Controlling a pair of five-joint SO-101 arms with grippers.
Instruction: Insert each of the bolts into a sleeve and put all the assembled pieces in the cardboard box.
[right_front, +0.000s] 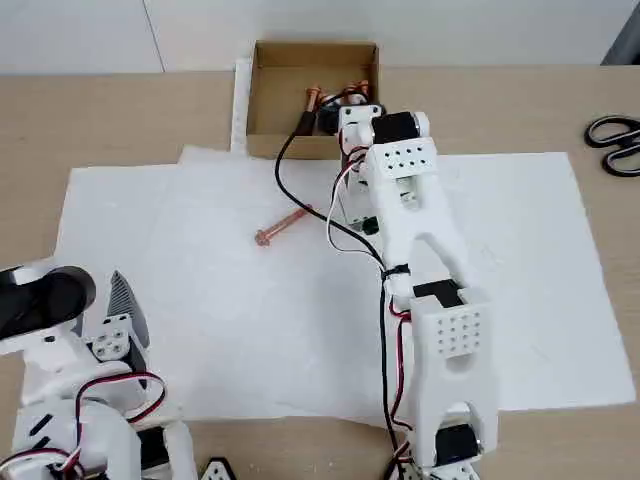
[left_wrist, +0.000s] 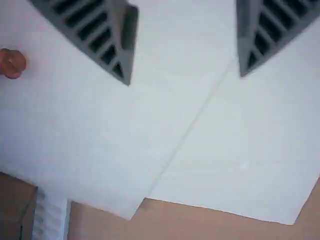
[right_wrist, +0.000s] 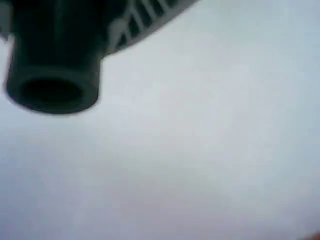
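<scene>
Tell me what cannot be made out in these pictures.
- Box contents, high view: the right arm covers part, so the pieces cannot be counted.
- Bolt, left wrist view: the edge cuts off its shank.
- Sleeve, right wrist view: blurred; its far end is cut off.
- Scissors, high view: blades cut off by the edge.

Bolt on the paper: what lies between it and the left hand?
Only bare white paper. The high view shows nothing else lying between the bolt and the open left hand.

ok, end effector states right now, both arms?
Left end effector: open, holding nothing.
Right end effector: shut on a black sleeve.
</scene>
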